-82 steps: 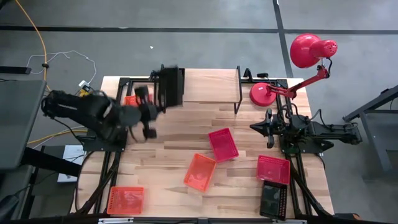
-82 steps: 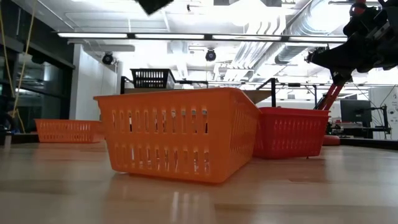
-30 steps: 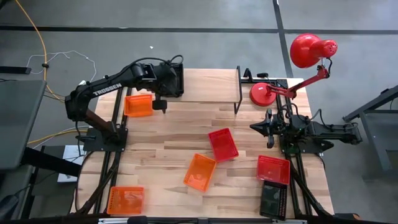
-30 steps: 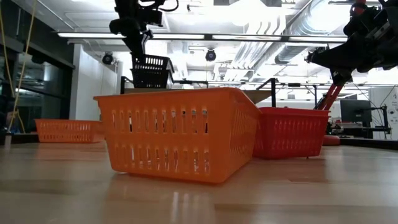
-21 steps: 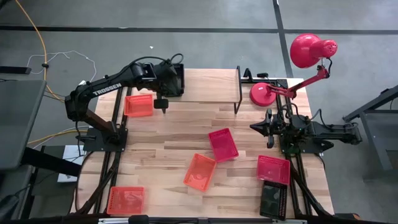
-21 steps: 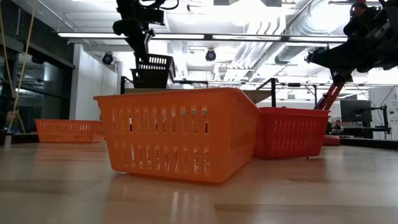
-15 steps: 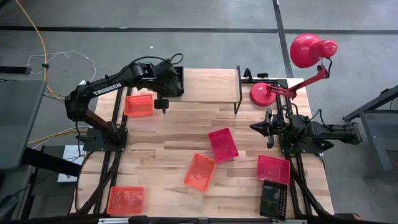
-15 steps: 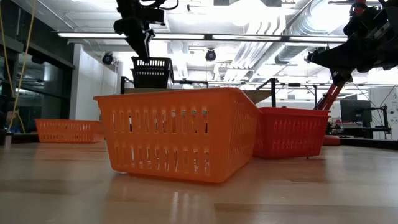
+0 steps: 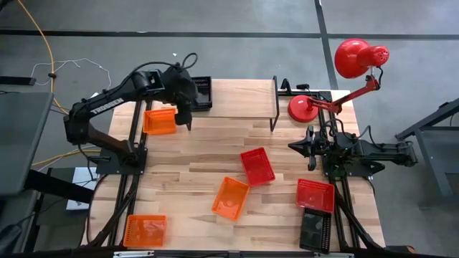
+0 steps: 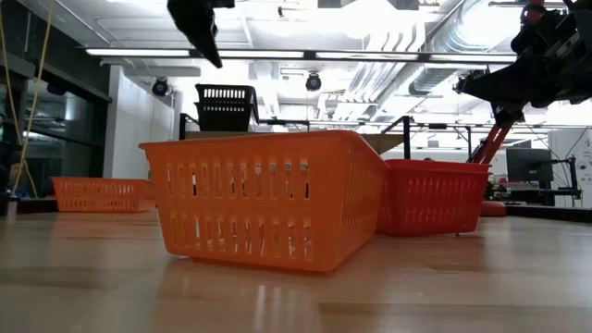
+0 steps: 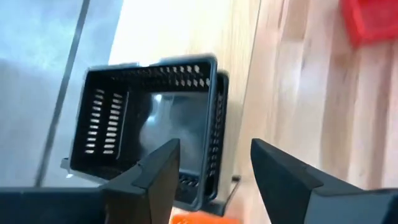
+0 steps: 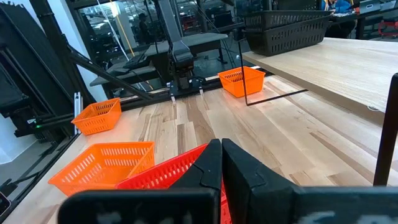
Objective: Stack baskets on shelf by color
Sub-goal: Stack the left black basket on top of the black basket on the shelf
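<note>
A black basket (image 11: 149, 118) stands on the left end of the light-wood shelf (image 9: 237, 99), and a second black rim around it suggests another basket beneath. It also shows in the low view (image 10: 225, 106). My left gripper (image 11: 211, 171) hangs open just above and to the near-left of it (image 9: 190, 100), touching nothing. An orange basket (image 9: 159, 120) sits on the table beside the shelf's left legs. My right gripper (image 12: 221, 162) is shut and waits level at the table's right (image 9: 310, 147).
Loose on the table are a red basket (image 9: 257, 166), an orange basket (image 9: 230, 198), a red basket (image 9: 315, 195) with a black basket (image 9: 314, 231) by it, and an orange basket (image 9: 145, 229) at the near left. A red desk lamp (image 9: 337, 79) stands at the far right.
My left gripper has opened and let go of the black basket, then risen and drawn back toward the table's left. The basket, tilted in the grip a moment ago, now sits level on the shelf's left end.
</note>
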`<control>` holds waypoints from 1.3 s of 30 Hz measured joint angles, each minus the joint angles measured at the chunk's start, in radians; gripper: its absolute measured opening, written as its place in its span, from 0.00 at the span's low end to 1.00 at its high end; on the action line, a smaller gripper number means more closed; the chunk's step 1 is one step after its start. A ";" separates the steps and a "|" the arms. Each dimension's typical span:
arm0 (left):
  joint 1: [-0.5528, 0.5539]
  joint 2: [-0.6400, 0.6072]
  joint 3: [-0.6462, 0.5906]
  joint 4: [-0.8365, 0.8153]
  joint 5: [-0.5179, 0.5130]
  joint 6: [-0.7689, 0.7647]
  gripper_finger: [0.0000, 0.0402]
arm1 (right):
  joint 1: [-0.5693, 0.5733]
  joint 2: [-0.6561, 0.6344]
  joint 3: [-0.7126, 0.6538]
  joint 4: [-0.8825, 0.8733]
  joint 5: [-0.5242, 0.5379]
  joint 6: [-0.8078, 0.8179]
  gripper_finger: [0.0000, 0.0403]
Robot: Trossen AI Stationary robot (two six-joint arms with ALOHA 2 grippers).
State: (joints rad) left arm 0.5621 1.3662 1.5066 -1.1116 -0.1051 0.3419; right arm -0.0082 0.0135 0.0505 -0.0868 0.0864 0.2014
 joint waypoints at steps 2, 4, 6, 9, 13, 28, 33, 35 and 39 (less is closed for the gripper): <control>-0.001 -0.006 0.000 0.028 0.014 -0.068 0.40 | 0.000 0.000 0.000 0.000 0.000 0.000 0.00; -0.005 -0.007 0.000 0.058 0.026 -0.148 0.30 | 0.000 0.000 0.000 0.000 0.000 0.000 0.00; -0.016 -0.008 -0.009 0.108 0.023 -0.213 0.15 | 0.000 0.000 0.000 0.000 0.000 0.000 0.00; -0.034 -0.029 -0.076 0.232 0.008 -0.326 0.03 | 0.000 0.000 0.000 0.000 0.000 0.000 0.00; -0.084 -0.099 -0.234 0.465 -0.085 -0.494 0.01 | 0.000 0.000 0.000 0.000 0.000 0.000 0.00; -0.225 -0.192 -0.568 0.825 -0.608 -0.867 0.00 | 0.000 0.000 0.000 0.000 0.000 0.000 0.00; -0.224 -0.192 -0.595 0.813 -0.620 -0.901 0.00 | 0.000 0.000 0.000 0.000 0.000 0.000 0.00; -0.225 -0.190 -0.595 0.802 -0.620 -0.915 0.00 | 0.000 0.000 0.000 0.000 0.000 0.000 0.00; -0.225 -0.173 -0.595 0.794 -0.617 -0.915 0.00 | 0.000 0.000 0.000 0.000 0.000 0.000 0.00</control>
State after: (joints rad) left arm 0.3374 1.1930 0.9114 -0.3177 -0.7223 -0.5732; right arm -0.0086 0.0135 0.0503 -0.0868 0.0864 0.2013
